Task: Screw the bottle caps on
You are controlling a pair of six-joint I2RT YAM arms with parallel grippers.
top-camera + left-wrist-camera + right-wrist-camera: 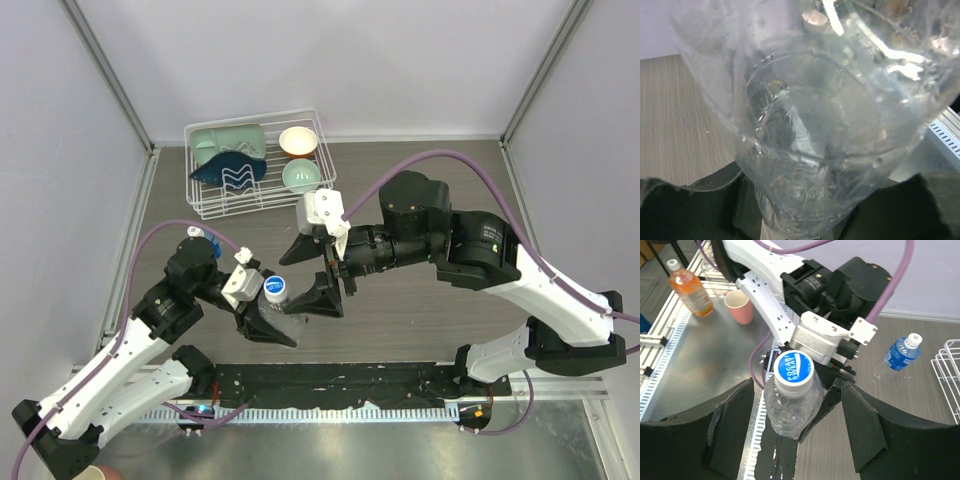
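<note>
The wood-grain table (400, 325) carries a white wire rack (255, 200) and a blue-labelled bottle (900, 356).

In your left wrist view the plain bottle (810, 125) fills the frame, its neck off the top edge. The left fingers (685, 210) are dark shapes cut by the bottom edge, their contact with the plastic unreadable. From above, the left arm (150, 330) hides most of the blue-label bottle (196, 232). In your right wrist view the right fingers (730, 430) and the wire rack (950, 380) run off the edges, and the cap (794, 371) gives no sign of how far it is threaded.
</note>
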